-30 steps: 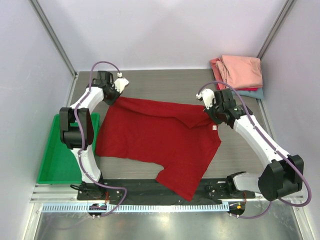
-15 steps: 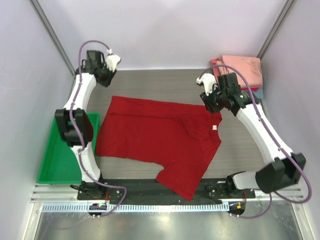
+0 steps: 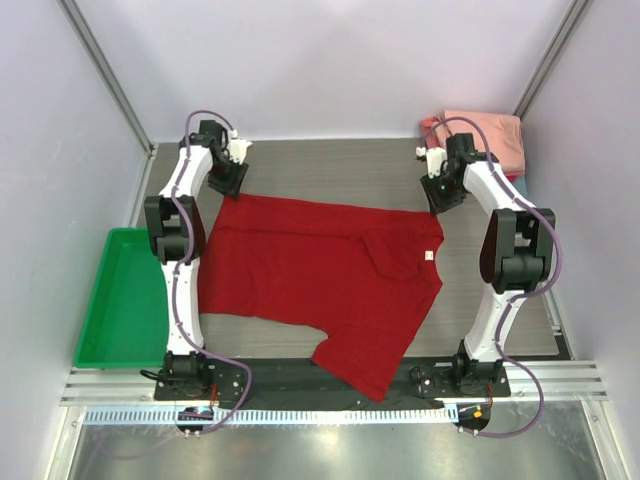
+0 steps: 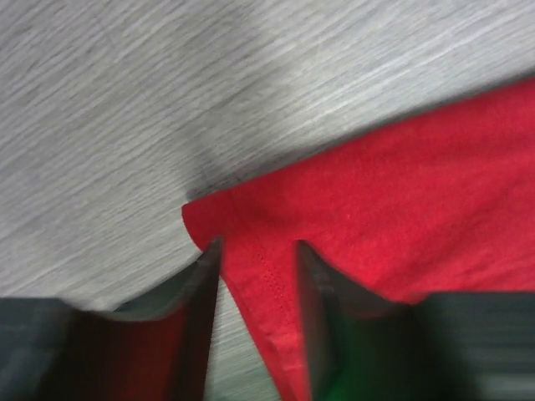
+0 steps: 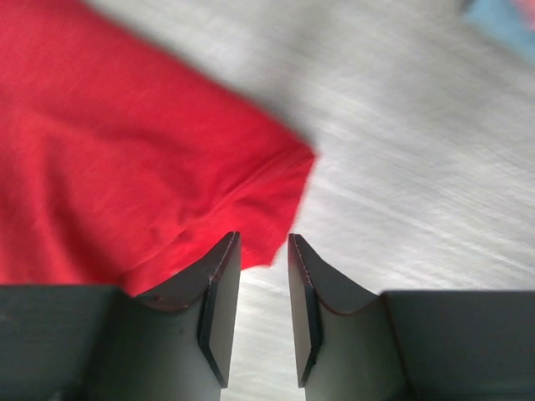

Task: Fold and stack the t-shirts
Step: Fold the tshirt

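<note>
Red shirt point(image 3: 320, 275) lies flat on the table point(image 3: 330, 165); left gripper point(image 4: 257, 251), jaws apart, straddles its far-left corner; right gripper point(image 5: 264, 251), jaws apart, sits seemingly just off the other corner; pinch both hems squarely, lift together

- The left arm point(image 3: 177, 300) and the right arm point(image 3: 492, 320) match: slim, glossy white tubular links joined by chunky black motor housings.
- A thin lilac-grey cable point(image 3: 205, 113) arcs free of the left arm near its far end, and a second cable of the same colour point(image 3: 558, 260) runs along the right arm.
- Both arms rise from squat black bases bolted to a flat black base plate point(image 3: 270, 378).
- A small white plastic block point(image 3: 240, 150) sits beside each black wrist head.
- The left gripper point(image 4: 257, 246) has two matte dark-grey fingers point(image 4: 201, 288) that narrow to blunt tips.
- The right gripper point(image 5: 261, 242) has the same dark fingers, flat-faced with bevelled edges.
</note>
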`<state>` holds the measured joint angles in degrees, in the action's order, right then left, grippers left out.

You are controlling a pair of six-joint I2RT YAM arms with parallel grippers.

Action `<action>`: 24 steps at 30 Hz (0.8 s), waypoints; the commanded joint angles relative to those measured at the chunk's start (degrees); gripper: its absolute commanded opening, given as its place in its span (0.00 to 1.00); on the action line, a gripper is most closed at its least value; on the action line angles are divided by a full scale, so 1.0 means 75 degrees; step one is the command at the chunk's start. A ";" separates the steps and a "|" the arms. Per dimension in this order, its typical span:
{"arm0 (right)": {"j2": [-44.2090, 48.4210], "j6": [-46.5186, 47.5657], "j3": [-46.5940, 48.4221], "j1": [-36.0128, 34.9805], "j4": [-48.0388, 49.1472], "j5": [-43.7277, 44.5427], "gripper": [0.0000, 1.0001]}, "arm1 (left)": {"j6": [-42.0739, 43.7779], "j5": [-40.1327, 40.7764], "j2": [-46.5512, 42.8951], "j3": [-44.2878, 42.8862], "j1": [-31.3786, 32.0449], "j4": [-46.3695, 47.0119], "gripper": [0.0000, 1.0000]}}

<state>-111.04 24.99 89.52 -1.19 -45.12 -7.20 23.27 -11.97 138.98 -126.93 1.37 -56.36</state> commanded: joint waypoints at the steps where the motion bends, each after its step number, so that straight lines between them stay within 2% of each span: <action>1: -0.0145 -0.0121 0.0732 0.0041 0.0181 -0.0106 0.36 | -0.0546 0.0037 -0.0027 -0.0653 -0.0053 0.0096 0.45; 7: -0.0779 -0.0238 0.1037 0.0262 0.0169 -0.0375 0.40 | -0.0887 0.0224 0.0407 -0.1063 -0.0077 0.0307 0.56; 18: -0.1974 -0.0227 0.1751 0.0616 0.0099 -0.0376 0.40 | -0.1391 0.0213 0.0712 -0.1368 -0.0147 0.0612 0.62; 24: -0.2233 -0.0122 0.1718 0.0733 -0.0218 -0.0867 0.36 | -0.1450 0.0177 0.0806 -0.1368 -0.0405 0.0635 0.62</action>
<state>-127.07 23.64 101.16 3.90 -45.17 -11.29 13.65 -10.52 144.62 -134.80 -0.30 -53.36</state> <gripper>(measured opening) 0.362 0.617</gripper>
